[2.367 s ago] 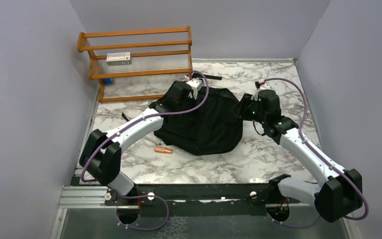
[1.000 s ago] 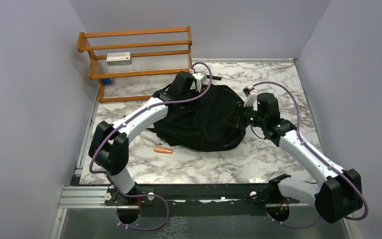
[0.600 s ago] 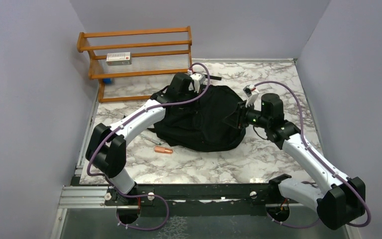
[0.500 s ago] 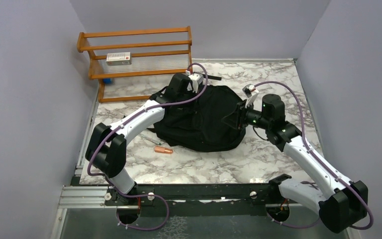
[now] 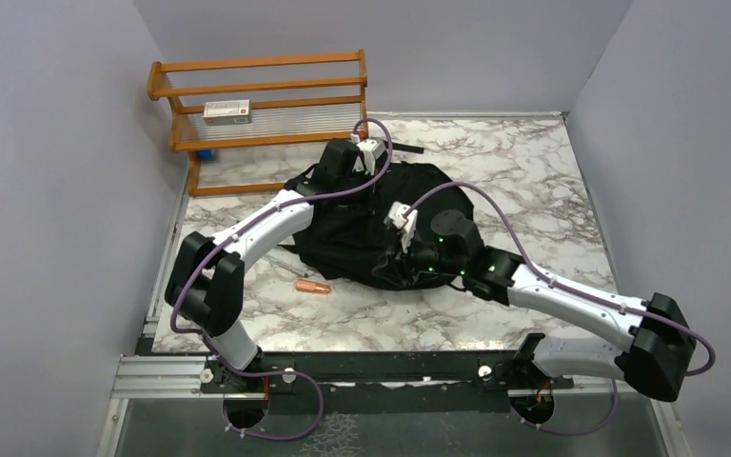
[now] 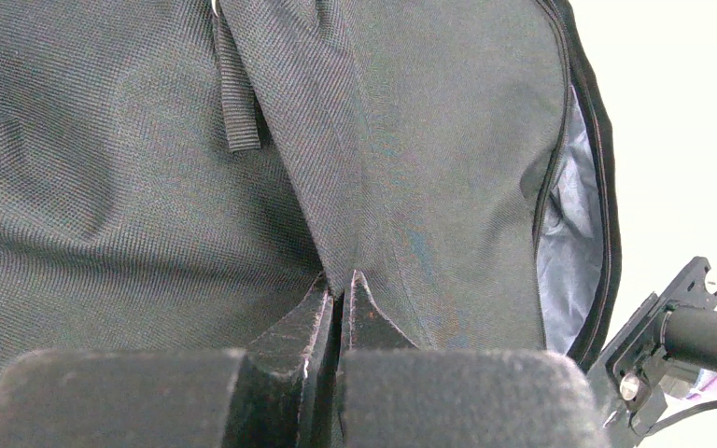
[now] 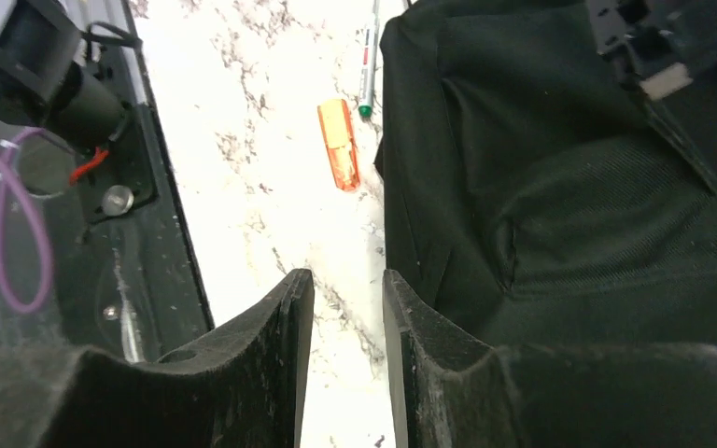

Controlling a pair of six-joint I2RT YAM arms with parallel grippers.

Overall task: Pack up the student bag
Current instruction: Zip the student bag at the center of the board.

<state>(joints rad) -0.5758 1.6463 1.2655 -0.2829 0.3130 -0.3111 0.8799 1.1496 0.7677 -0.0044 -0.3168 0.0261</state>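
Packing looks barely begun: the left claw (image 6: 340, 297) is clamped tight on a fold of the student bag (image 6: 131, 187) beneath it, while the right claw (image 7: 347, 308), part-open and empty, faces an unpacked orange marker (image 7: 338, 145) ahead.

The left tool (image 6: 341, 299) is masked by its own wrist in the overhead view. In the left wrist view the bag (image 5: 357, 238) is cut off on three sides, and only a sliver of its grey lining (image 6: 569, 233) is shown. The pen (image 7: 368, 65) is cut off by the top edge of the right wrist view. The print on the box (image 5: 227, 112) on the rack (image 5: 257, 65) is too small to be read, and a blue thing (image 5: 207, 154) behind a rail cannot be identified.
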